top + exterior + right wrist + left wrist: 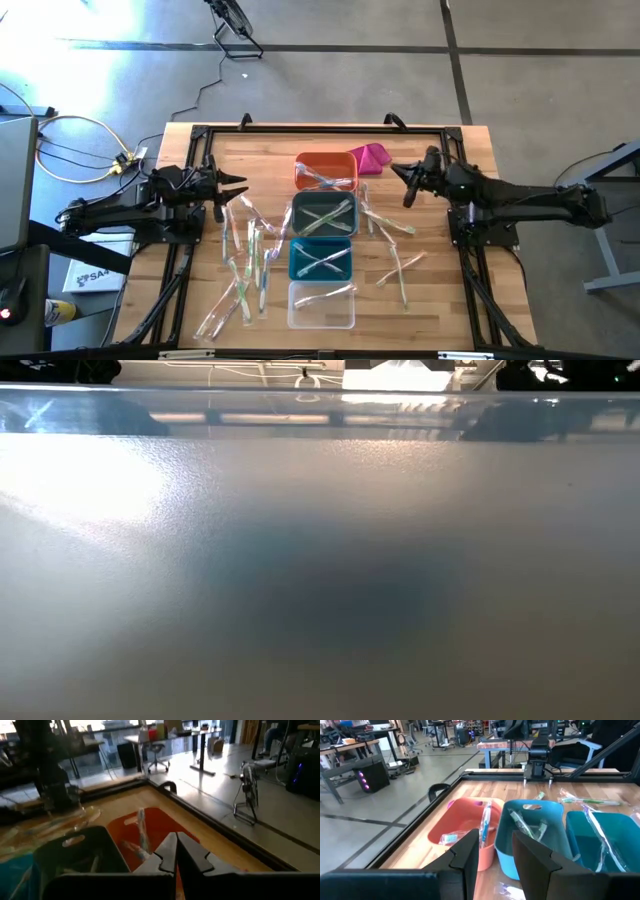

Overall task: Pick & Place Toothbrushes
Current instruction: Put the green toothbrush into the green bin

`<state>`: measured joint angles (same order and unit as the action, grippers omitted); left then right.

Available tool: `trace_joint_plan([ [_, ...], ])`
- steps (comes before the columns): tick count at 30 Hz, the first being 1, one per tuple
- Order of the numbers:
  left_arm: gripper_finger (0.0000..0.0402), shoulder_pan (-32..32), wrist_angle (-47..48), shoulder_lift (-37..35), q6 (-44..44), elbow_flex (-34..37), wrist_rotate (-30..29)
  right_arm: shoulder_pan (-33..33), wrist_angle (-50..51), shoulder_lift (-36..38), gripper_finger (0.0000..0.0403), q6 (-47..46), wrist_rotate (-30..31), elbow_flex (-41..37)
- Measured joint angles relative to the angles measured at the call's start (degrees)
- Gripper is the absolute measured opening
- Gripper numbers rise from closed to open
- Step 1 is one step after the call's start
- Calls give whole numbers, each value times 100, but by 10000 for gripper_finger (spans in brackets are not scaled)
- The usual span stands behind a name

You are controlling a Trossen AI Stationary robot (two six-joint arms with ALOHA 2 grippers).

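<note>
Bins stand in a row down the middle of the table [440, 300], from the near edge to the far edge. Nearest is the clear bin [321, 306], with one wrapped toothbrush in it. Touching it is the teal bin [321, 261], with two brushes crossed inside. Then comes the grey bin [323, 217], also with brushes crossed in it. Last is the orange bin [325, 171], close to the far edge, with a couple of brushes in it too.

Many more toothbrushes [243, 270] lie loose on the wood. Most are in a heap on the left side, between the bins and the left edge, reaching to the near left corner. A smaller bunch [398, 262] lies on the right side of the bins.

Just beside the orange bin, near the far edge, sits a pink cloth lump [372, 158].

The left gripper [240, 189] is over the left side of the table, pointing at the orange and grey bins. Its fingers are spread apart and nothing is between them.

The right gripper [405, 185] is over the right side, near the pink lump. Its fingers are pressed together and hold nothing.
</note>
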<state>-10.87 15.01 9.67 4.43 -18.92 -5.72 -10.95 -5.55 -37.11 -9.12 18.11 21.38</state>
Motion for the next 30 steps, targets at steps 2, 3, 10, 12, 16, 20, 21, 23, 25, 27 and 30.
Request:
trace_joint_plan([
  [2, 113, 0, 19, 0, 3, 0, 0, 99, 658, -321, 3, -43, 10, 429],
  [3, 113, 0, 18, 0, 5, 0, 0, 148, 978, -482, 3, -101, 9, 648],
  [10, 113, 0, 32, 0, 11, 0, 0, 479, 3192, -1488, 3, -685, -63, 2086],
  [12, 113, 0, 56, 0, 13, 0, 0, 560, 3647, -1700, 3, -815, -242, 2342],
  [16, 113, 0, 63, 0, 24, 0, 0, 691, 4347, -2081, 3, -1275, -873, 2648],
  [20, 113, 0, 73, 0, 24, -2, 0, 845, 4995, -2390, 3, -1667, -1355, 2704],
  [21, 113, 0, 95, 0, 24, -2, 0, 885, 5134, -2471, 3, -1677, -1419, 2704],
  [23, 113, 0, 145, 0, 24, -2, 0, 956, 5391, -2635, 3, -1741, -1520, 2704],
  [25, 113, 0, 184, 0, 24, -2, -29, 989, 5572, -2797, 3, -1940, -1550, 2702],
  [27, 113, 0, 187, 0, 24, -2, -90, 985, 5629, -2953, 4, -2109, -1550, 2702],
  [30, 113, 0, 190, -1, 22, -2, -158, 984, 5636, -3160, 16, -2112, -1659, 2702],
])
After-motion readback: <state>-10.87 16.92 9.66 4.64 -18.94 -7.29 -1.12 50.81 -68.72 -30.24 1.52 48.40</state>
